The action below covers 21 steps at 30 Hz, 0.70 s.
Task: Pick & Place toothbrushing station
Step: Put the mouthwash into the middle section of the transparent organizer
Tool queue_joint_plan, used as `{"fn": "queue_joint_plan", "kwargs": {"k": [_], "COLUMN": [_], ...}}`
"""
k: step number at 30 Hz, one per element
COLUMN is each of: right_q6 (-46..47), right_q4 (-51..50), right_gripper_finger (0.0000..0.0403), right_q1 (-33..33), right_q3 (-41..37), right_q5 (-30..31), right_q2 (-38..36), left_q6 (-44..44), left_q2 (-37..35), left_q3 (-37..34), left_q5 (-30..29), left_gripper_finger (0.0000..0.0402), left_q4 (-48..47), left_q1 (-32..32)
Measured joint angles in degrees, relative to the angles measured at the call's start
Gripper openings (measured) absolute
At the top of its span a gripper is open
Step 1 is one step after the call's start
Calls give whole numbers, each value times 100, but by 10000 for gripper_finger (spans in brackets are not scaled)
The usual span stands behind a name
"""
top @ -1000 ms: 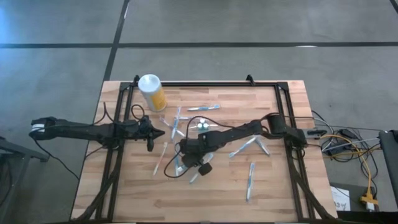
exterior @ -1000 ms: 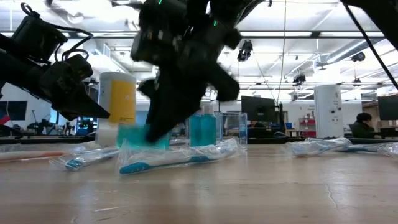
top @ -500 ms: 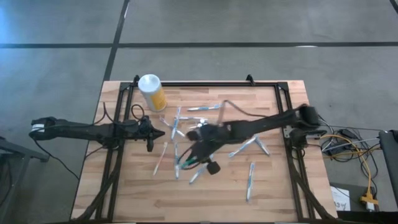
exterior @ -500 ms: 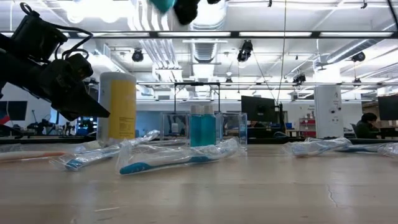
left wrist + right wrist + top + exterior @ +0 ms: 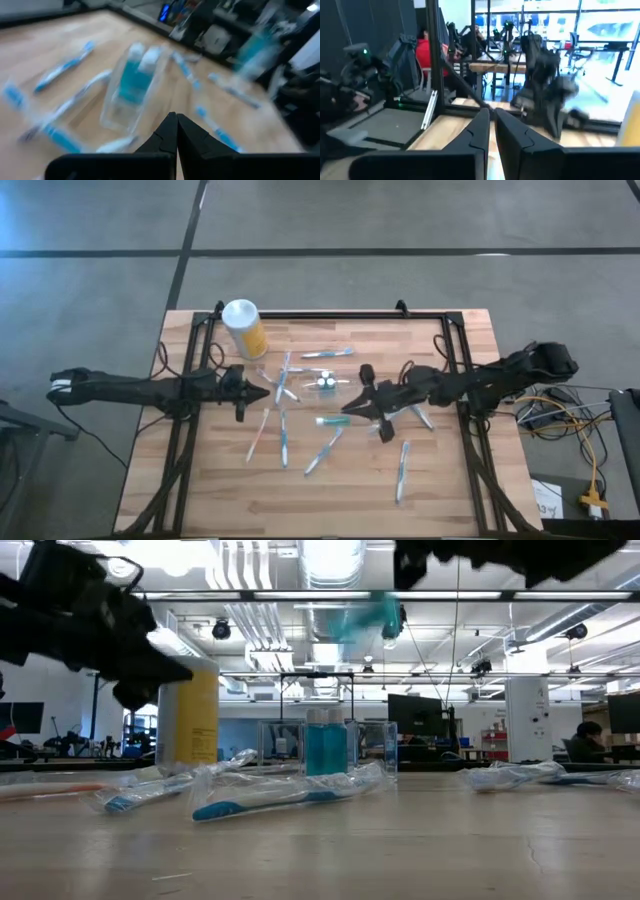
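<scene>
Station [image 5: 325, 382] sits on table, just beside right claw [image 5: 352, 408].

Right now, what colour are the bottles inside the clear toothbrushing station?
Teal, with white caps; the left wrist view shows them best.

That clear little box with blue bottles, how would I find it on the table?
Start at the yellow canister in the wooden table's far left corner, then look toward the middle. The toothbrushing station sits there among scattered wrapped toothbrushes: the only upright see-through box.
</scene>
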Motion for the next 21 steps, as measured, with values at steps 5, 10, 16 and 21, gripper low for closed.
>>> {"fn": "queue_joint_plan", "kwargs": {"k": [5,10,16,21], "right_q6": [424,542,627,952], "right_q4": [-27,-141,-1351,-3918], "right_gripper_finger": [6,6,7,8], "right_q1": [-18,-14,-12,154], "right_q3": [-442,-480,-113,720], "right_q5": [107,125,125,491], "right_q2": [280,685,816,730], "left_q6": [-4,94,96,101], "left_q2": [177,396,567,633], "left_q3": [362,492,490,485], "left_q5": [85,122,102,188], "left_gripper_finger": [5,5,5,5], "left_q4": [-228,-207,-241,-240], "left_q1": [-4,-7,-7,-7]}}
